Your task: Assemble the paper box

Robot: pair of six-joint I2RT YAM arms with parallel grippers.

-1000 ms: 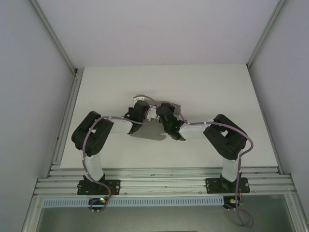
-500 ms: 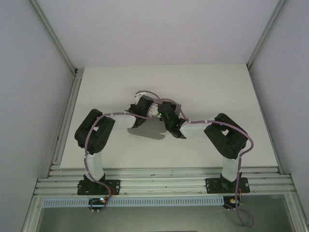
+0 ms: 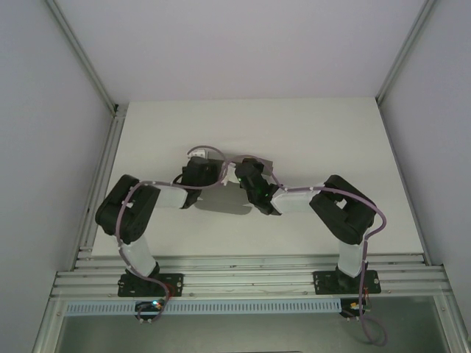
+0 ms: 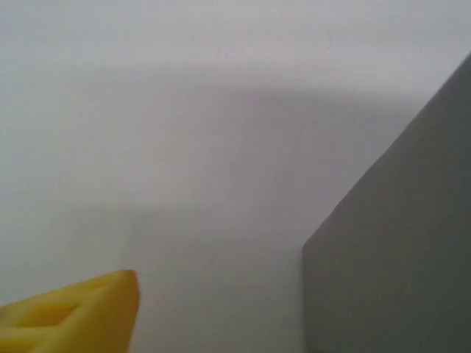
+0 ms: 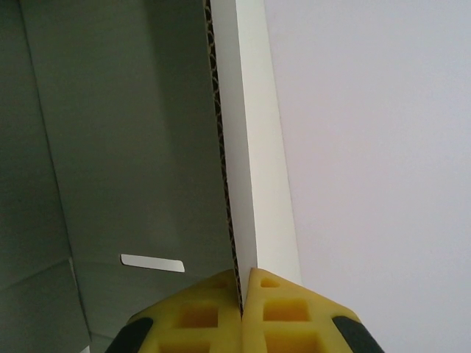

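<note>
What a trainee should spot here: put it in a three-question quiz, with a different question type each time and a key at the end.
1. True or false: the right hand is shut on an edge of the paper box.
2. Pick one. In its wrist view, the finger of the left hand is: A) clamped on the paper box; B) apart from the paper box; C) pushed through a slot in it.
3. Fill in: the table under the paper box is ___ in colour.

Key: 1 true; 2 B; 3 white.
</note>
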